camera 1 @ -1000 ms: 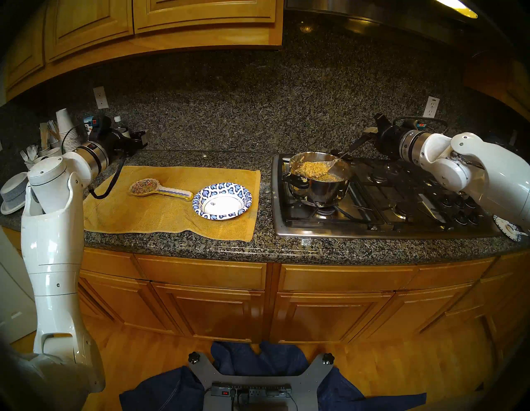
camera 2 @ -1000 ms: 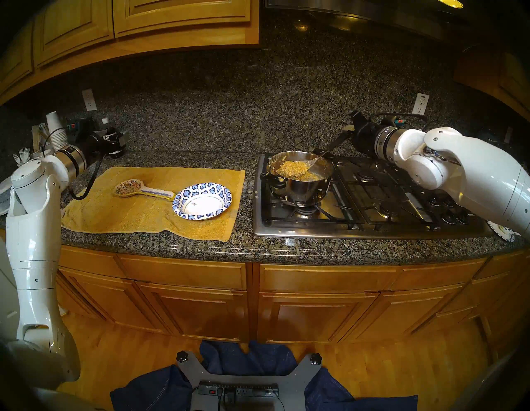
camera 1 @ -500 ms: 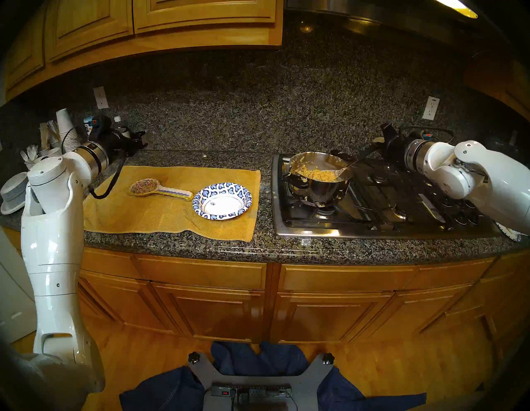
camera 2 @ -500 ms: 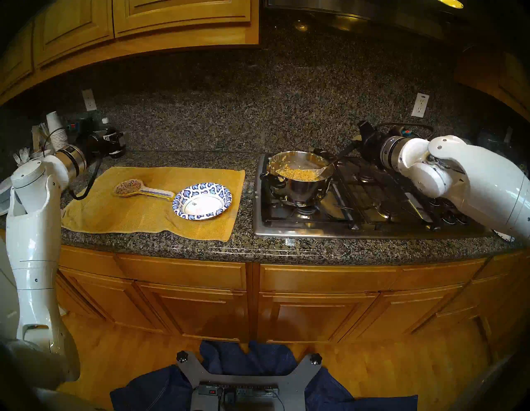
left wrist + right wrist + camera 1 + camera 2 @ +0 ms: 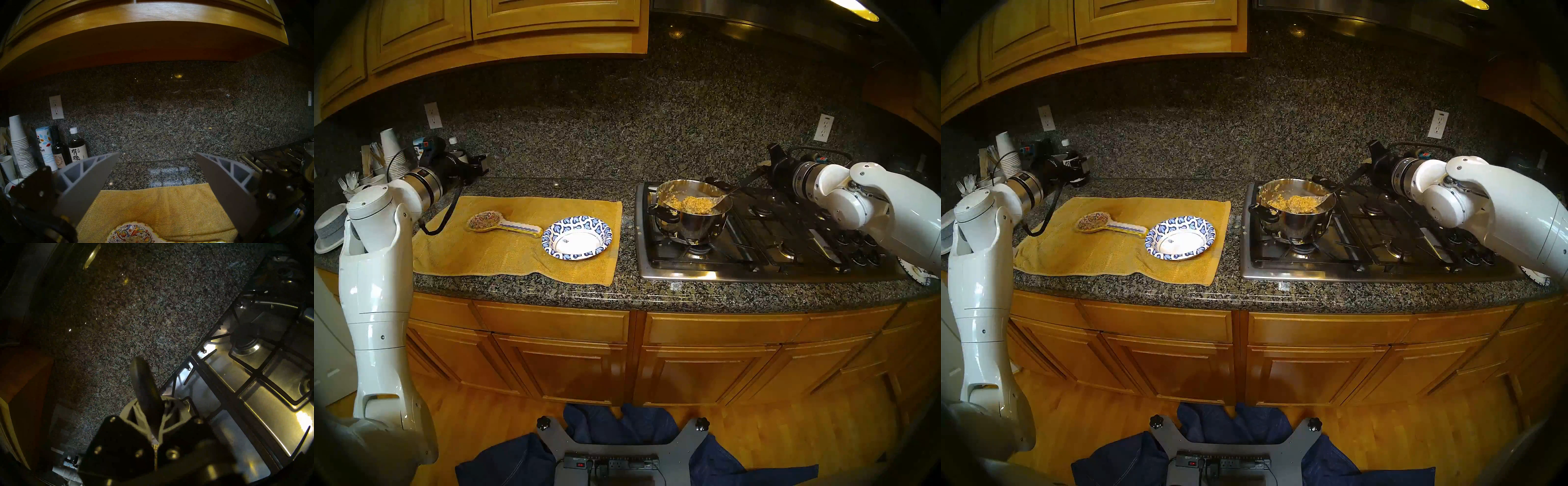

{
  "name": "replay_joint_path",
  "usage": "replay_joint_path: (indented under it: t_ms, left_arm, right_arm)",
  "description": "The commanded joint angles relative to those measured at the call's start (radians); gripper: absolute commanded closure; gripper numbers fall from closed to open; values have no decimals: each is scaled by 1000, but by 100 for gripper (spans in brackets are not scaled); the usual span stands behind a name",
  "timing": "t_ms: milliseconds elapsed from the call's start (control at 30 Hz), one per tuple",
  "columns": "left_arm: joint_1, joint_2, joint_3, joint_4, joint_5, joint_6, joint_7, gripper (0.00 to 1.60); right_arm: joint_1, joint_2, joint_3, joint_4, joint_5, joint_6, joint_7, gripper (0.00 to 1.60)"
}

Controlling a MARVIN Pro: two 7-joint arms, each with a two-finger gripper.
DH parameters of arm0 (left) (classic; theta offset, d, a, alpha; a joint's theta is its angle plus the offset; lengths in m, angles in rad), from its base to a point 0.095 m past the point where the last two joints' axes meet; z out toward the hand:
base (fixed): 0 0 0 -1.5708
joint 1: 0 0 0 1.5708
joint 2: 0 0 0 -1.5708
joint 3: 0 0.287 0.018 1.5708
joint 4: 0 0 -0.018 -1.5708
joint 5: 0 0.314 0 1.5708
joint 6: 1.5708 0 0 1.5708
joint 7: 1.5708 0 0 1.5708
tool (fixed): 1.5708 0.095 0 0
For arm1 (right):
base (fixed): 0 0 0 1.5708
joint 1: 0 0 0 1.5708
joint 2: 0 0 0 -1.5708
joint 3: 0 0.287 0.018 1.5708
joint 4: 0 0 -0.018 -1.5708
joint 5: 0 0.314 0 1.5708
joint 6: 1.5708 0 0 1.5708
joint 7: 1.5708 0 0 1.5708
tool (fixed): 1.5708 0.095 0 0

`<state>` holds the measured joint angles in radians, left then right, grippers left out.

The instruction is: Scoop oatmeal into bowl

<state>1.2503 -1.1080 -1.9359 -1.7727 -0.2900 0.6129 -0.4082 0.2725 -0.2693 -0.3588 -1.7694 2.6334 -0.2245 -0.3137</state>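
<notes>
Granite countertop (image 5: 524, 288) fills most of my head view, with a steel cooktop (image 5: 755, 268) set into its right half and one yellow towel (image 5: 504, 251) spread on its left. One shiny steel pot (image 5: 690, 227) sits on the near-left burner, and the oatmeal (image 5: 690, 203) is inside it: grainy yellowish-tan mush, clumped in small heaps, with smears stuck up the inner wall. Part of it is heaped on the bowl of a metal spoon (image 5: 716, 200) that reaches in over the pot's right rim.

On the towel I count one paper bowl (image 5: 577, 237), shallow and round, white in the centre with small print, wide blue-and-white swirled rim; I see nothing in it. It stands left of the pot, apart from the cooktop. Just beside it lies one painted spoon rest (image 5: 502, 225).

My right gripper (image 5: 157, 414) is pinched tight on the spoon's dark handle (image 5: 144, 383), which sticks up between the fingers in the wrist view. My left gripper (image 5: 157, 155) hangs spread wide over the towel's far-left edge, holding nothing, fingers (image 5: 88, 179) well apart, the spoon rest just under it.
</notes>
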Motion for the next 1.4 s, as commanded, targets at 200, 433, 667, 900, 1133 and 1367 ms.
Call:
replay_joint_path:
  t_ms: [200, 433, 667, 900, 1133, 1367]
  left_arm:
    - [-32, 8, -3, -28, -4, -15, -2, 0]
    - [-32, 9, -3, -28, -5, -15, -1, 0]
    - [-32, 9, -3, -28, -5, -16, -1, 0]
    - [-32, 9, -3, -28, -6, -16, -1, 0]
    - [-32, 10, -3, -28, -6, -16, 0, 0]
    - [-32, 10, -2, -28, -7, -16, 0, 0]
  right_arm:
    - [77, -33, 69, 15, 29, -10, -24, 160]
    - [91, -38, 77, 13, 44, -4, -48, 160]
    - [100, -41, 80, 8, 62, 2, -75, 160]
    - [106, -43, 82, 1, 70, 4, -92, 160]
    - [110, -44, 82, -1, 70, 6, -99, 160]
    - [113, -44, 81, -1, 68, 11, -103, 160]
